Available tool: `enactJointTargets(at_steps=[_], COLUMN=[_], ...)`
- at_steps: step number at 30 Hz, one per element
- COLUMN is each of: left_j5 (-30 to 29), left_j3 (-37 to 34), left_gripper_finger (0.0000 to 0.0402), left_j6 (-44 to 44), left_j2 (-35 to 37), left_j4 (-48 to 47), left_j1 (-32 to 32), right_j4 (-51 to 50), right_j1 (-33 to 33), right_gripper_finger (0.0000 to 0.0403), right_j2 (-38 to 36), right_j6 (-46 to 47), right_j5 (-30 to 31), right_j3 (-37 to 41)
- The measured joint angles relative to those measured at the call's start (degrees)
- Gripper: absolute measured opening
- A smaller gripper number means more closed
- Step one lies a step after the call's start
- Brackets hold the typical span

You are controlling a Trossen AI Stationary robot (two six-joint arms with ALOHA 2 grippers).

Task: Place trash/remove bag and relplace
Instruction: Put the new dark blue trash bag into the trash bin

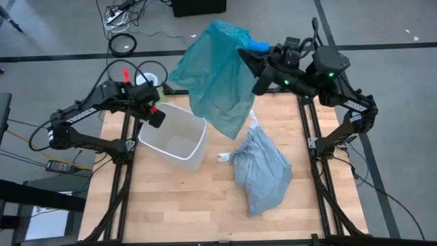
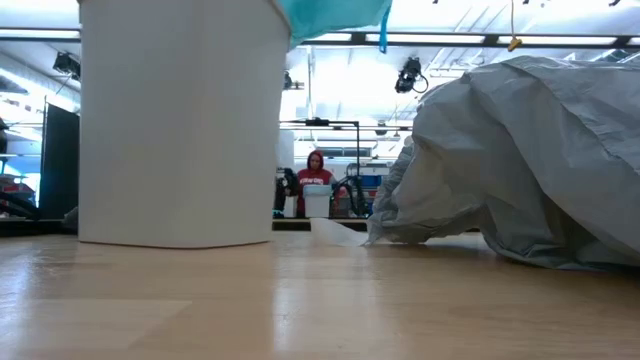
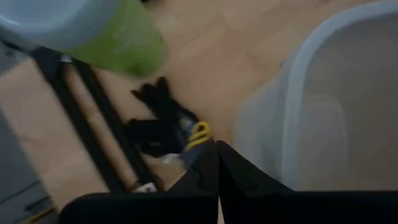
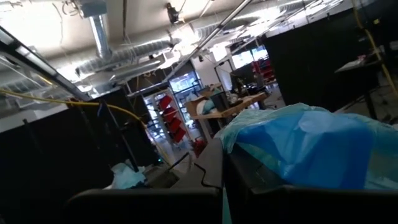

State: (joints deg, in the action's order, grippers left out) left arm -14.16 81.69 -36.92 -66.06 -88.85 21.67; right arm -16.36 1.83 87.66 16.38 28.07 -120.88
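Note:
A white plastic bin (image 1: 174,140) stands upright on the wooden table, left of centre, and shows nothing inside; the low view has its wall (image 2: 180,120). The pale grey bag (image 1: 263,171) lies crumpled on the table to the bin's right (image 2: 530,160). A small white scrap (image 1: 222,158) lies by its far-left end; other trash is hidden. My right gripper (image 1: 240,53) is shut on a teal-green bag (image 1: 218,75) high over the table's far edge. My left gripper (image 1: 157,117) hovers shut and empty beside the bin's far-left rim (image 3: 298,68). My right gripper pinches the teal-green bag by its bunched top (image 4: 273,134) between its two fingers. The fingers come about level from the table's right side. The bag hangs spread below them, lifted clear of the table, its lower end (image 1: 232,126) over the bin's far-right rim.
A green and white object (image 1: 156,82) sits at the table's far-left corner, close to my left gripper (image 3: 118,37). Bare wood (image 1: 171,205) lies along the near edge. Cables lie on the floor beyond the far edge. A person in red (image 2: 316,172) sits far off.

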Motion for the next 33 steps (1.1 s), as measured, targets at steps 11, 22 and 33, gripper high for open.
enactJointTargets(at_steps=[11, 22, 33], left_j5=[13.9, 18.1, 19.4], left_j3=[-0.5, -0.5, 0.3], left_gripper_finger=[0.0001, 0.0001, 0.0001], left_j6=[-1.0, -3.2, 3.2], left_j2=[-1.9, -12.5, -21.8], left_j4=[18.2, 39.6, 51.7], left_j1=[-0.2, -5.3, -4.7], right_j4=[13.5, 23.9, 35.9], right_j1=[2.4, 10.0, 18.1], right_gripper_finger=[0.0000, 0.0000, 0.0000], right_j2=[-2.5, -3.9, -3.7], right_j6=[-12.5, -20.6, -32.4], right_j5=[1.5, 0.8, 0.1], right_j3=[0.0, 0.1, 0.1])
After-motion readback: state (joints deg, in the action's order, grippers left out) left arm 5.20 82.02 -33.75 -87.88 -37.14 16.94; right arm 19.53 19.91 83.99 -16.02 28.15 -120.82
